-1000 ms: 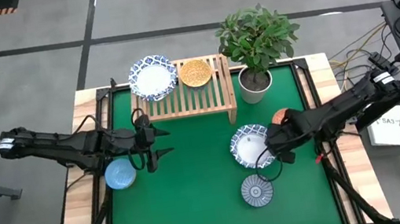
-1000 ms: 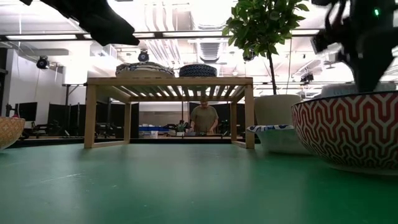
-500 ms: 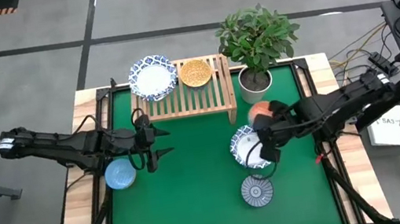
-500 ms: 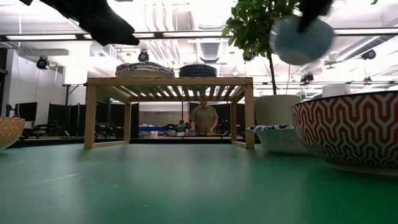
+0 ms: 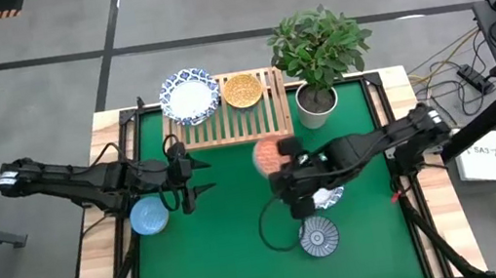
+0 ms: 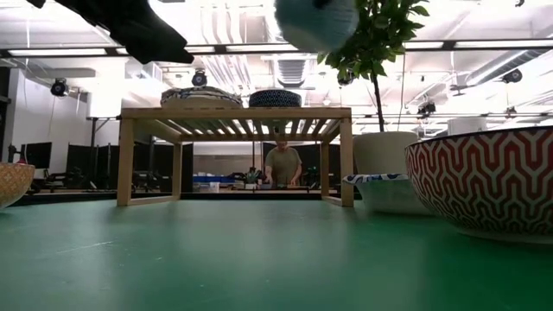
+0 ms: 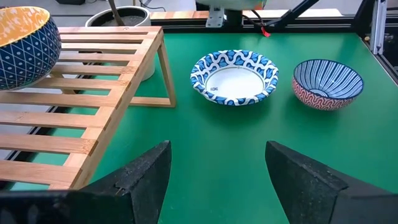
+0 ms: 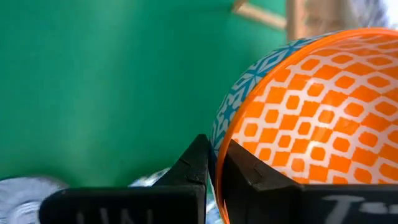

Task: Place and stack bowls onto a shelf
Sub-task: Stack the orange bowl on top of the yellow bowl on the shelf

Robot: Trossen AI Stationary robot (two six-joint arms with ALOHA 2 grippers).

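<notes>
Right now I have the right end effector up in the air, and its two dark fingers are pinching the rim of a small round bowl that is orange with white squares inside and blue-patterned outside. One finger sits outside the rim and one sits inside it. In the low view the bowl hangs high above the green surface.

Just ahead of this end effector stands the low light-wood shelf with a slatted top. Two bowls already rest on top of it: a wide white bowl with a blue patterned rim and a small mustard-yellow bowl, side by side. So I judge the job is only partly done.

Under my right arm lies another wide white bowl with a blue rim, mostly hidden from above. Just behind the right end effector, toward me, is a small bowl with blue stripes inside and red pattern outside.

My left end effector waits on the other side of the surface with its fingers spread wide apart and nothing in them. Right beside it sits a small light-blue bowl.

That leaves three bowls down on the surface, plus the one I carry. I think the next move is to bring the orange bowl over the shelf and set it down gently. A white pot with a green leafy plant stands close to the shelf's end, so I should keep clear of it.
</notes>
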